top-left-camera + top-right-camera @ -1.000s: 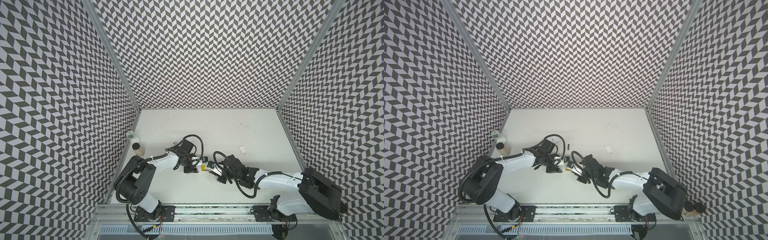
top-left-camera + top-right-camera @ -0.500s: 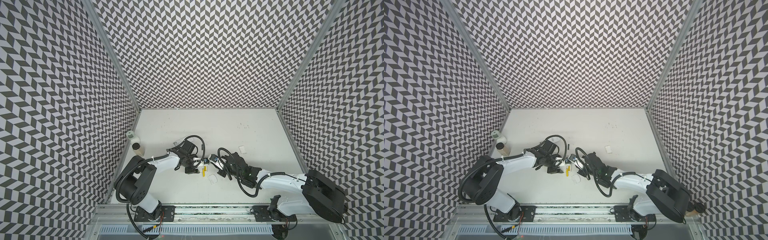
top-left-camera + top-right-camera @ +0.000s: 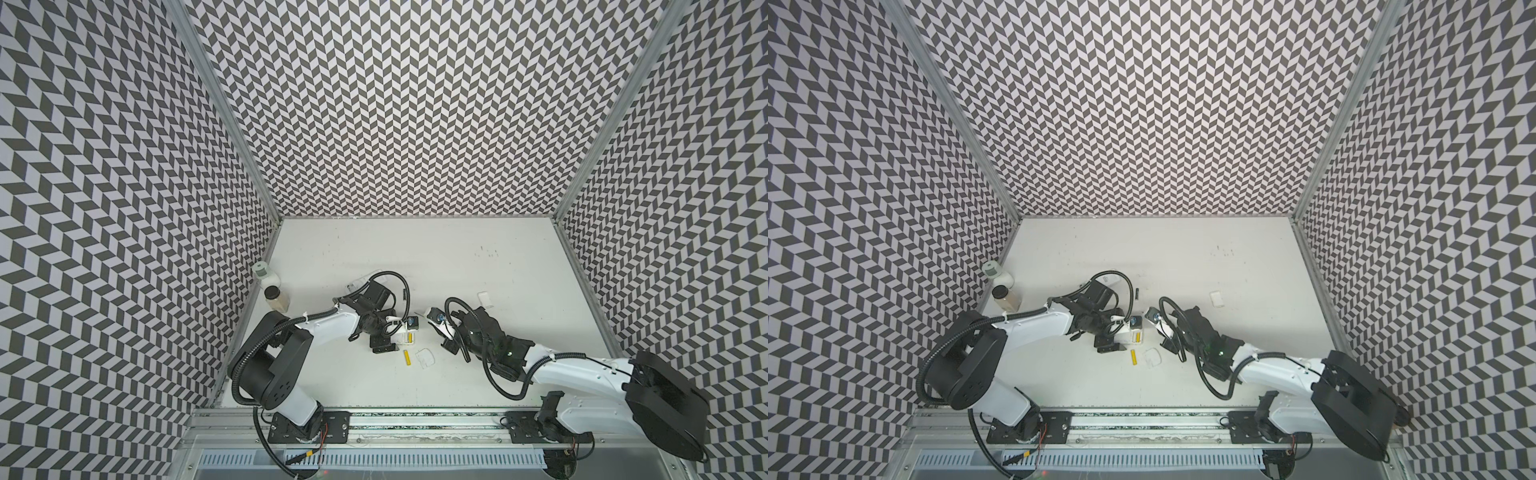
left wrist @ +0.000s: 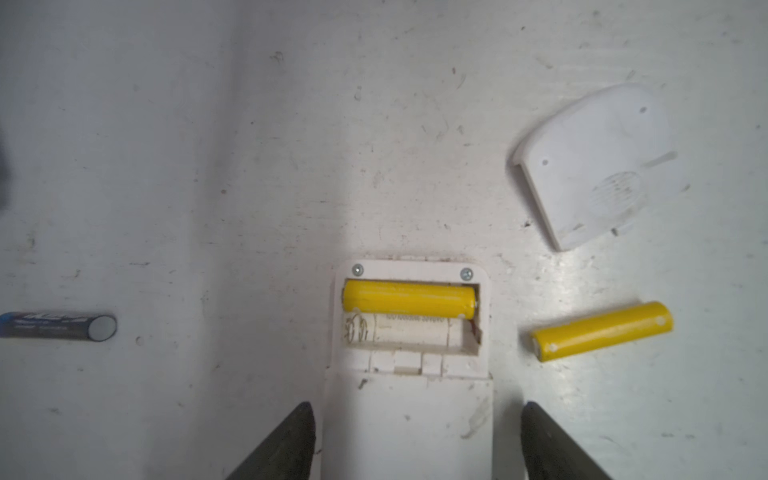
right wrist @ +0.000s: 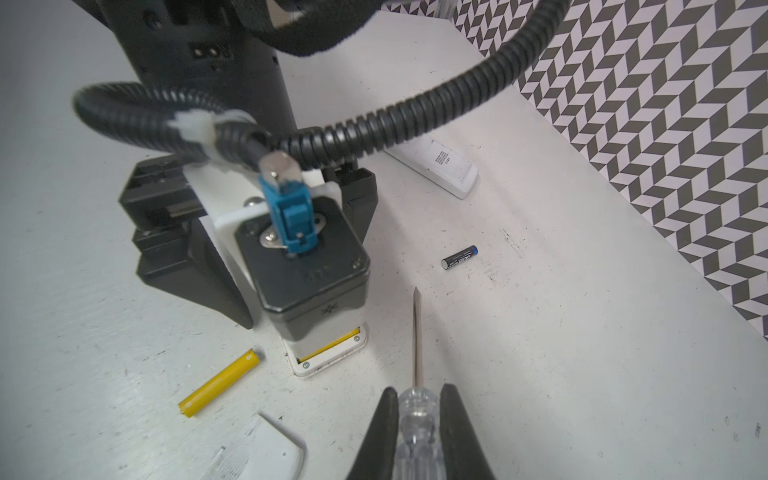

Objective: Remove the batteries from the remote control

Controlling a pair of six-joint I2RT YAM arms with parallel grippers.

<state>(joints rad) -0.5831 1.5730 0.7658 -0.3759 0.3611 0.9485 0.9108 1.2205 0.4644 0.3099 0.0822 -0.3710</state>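
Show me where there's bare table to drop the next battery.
Widest bare stretch: the back half of the table, between rear wall and both arms. Also bare: the front strip between the loose yellow battery and the base rail. Crowded: around the remote, with that battery, the cover and the black battery close by.

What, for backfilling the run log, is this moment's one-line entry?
left gripper open astride remote | right gripper shut on screwdriver | seated yellow battery in remote | loose yellow battery beside remote | cover off
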